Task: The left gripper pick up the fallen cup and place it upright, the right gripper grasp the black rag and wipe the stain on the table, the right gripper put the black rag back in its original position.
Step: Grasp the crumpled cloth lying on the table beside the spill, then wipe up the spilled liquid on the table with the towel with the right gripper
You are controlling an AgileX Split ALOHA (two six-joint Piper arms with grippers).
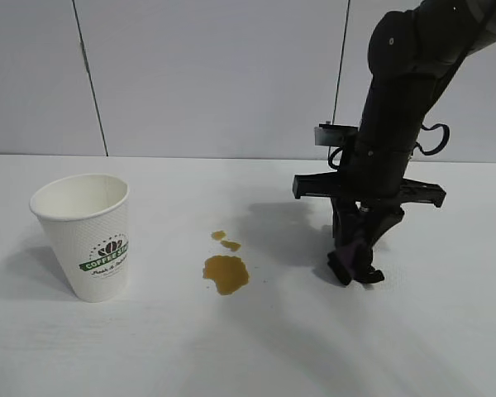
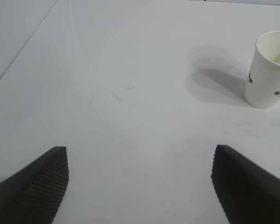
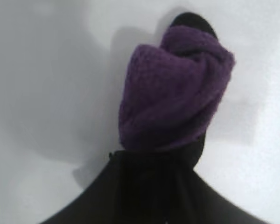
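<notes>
Right gripper (image 1: 357,263) clamps down on the black rag (image 1: 348,251), well right of the stain (image 1: 225,272)!

It points straight down at the table (image 1: 256,356), fingers pinched together on the bunched cloth (purple side showing in the wrist view), rag touching the tabletop. The cup (image 1: 87,236) stands upright, well left of the stain. Left gripper (image 2: 140,184) hovers wide open over bare table, holding nothing, cup off to one side.
</notes>
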